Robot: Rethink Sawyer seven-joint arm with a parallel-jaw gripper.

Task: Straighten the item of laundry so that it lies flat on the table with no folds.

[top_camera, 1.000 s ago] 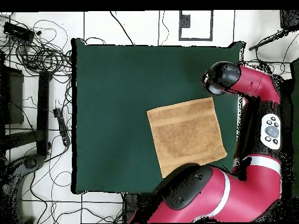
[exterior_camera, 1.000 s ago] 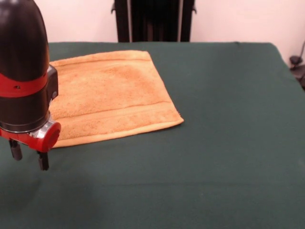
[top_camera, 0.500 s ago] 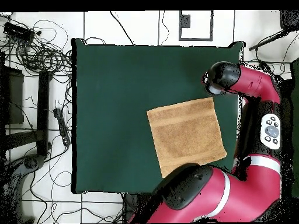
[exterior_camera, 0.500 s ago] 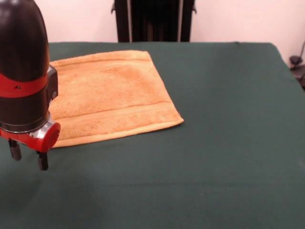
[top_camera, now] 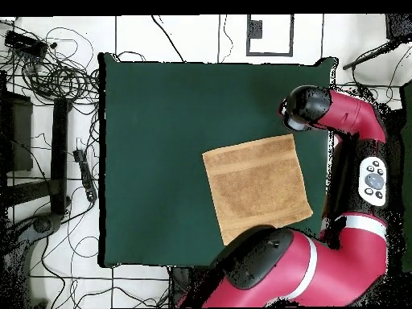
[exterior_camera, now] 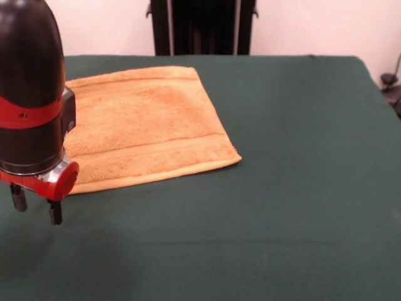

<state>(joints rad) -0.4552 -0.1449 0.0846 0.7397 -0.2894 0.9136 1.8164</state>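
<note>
The item of laundry point(exterior_camera: 141, 125), a yellow-orange towel, lies spread flat on the green table point(exterior_camera: 294, 175), with hemmed edges and a woven band near its front end. From above the towel point(top_camera: 256, 187) sits near the table's right side point(top_camera: 161, 145). My gripper point(exterior_camera: 35, 208) hangs at the left of the front view, beside the towel's near left corner and above the green cloth. Its two dark fingers point(exterior_camera: 55, 212) stand apart with nothing between them. In the overhead view the gripper head point(top_camera: 302, 107) is just beyond the towel's far right corner.
The red arm point(top_camera: 322, 257) curves along the table's right edge and over the towel's near corner in the overhead view. Cables point(top_camera: 56, 72) and a stand lie on the floor to the left of the table.
The gripper has stayed in place in the front view. The towel has not moved.
</note>
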